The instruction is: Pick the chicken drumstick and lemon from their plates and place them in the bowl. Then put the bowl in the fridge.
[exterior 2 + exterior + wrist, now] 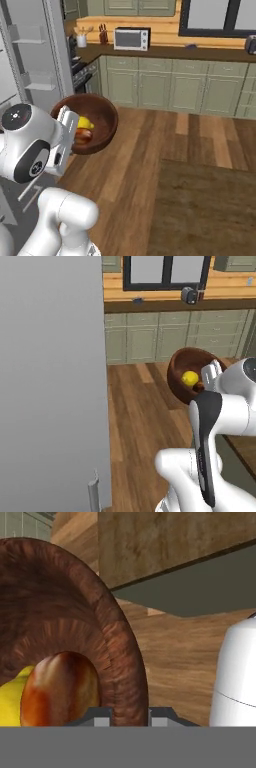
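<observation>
Dark reddish-brown wooden bowl (pixel 95 125) hangs tilted in mid-air above the wooden floor, its thick rim clenched between the fingers of the hand (pixel 129 716). Inside lie the small yellow lemon (pixel 189 378) and the golden-brown drumstick (pixel 59 689). The tall grey fridge (pixel 50 381) stands to the arm's left.

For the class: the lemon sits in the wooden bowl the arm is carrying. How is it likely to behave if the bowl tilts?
The lemon is rounded, so it would probably roll. The bowl has deep walls, likely keeping it in. The chicken drumstick beside it may block it.
</observation>
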Controlling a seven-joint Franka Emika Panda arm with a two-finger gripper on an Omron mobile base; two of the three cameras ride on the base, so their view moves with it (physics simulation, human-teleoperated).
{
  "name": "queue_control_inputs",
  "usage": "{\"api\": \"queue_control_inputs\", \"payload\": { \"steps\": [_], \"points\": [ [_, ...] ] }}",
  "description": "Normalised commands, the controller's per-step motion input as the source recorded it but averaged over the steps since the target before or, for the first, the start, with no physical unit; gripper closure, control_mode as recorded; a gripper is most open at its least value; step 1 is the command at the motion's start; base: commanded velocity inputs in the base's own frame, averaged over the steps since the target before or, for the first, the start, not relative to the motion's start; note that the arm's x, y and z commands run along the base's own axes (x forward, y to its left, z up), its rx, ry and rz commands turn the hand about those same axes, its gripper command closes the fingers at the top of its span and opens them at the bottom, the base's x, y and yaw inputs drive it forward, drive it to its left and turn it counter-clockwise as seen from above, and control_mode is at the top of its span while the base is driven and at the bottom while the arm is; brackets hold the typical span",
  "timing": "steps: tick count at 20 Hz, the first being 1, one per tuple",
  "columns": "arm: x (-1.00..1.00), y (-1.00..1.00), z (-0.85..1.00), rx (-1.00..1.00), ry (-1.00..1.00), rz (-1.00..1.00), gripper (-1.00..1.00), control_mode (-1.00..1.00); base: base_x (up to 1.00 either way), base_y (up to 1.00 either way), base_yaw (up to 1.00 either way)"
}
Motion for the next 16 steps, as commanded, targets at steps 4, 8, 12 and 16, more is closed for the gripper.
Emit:
{"api": "queue_control_inputs", "payload": {
  "steps": [4,8,12,16],
  "points": [
    [0.0,0.0,0.0,0.0,0.0,0.0,1.0,1.0,0.68,0.2,-0.08],
    [0.0,0.0,0.0,0.0,0.0,0.0,1.0,1.0,0.79,-0.23,0.13],
    [0.0,0.0,0.0,0.0,0.0,0.0,1.0,1.0,0.67,0.0,0.34],
    [0.0,0.0,0.0,0.0,0.0,0.0,1.0,1.0,-0.07,-0.06,0.51]
  ]
}}
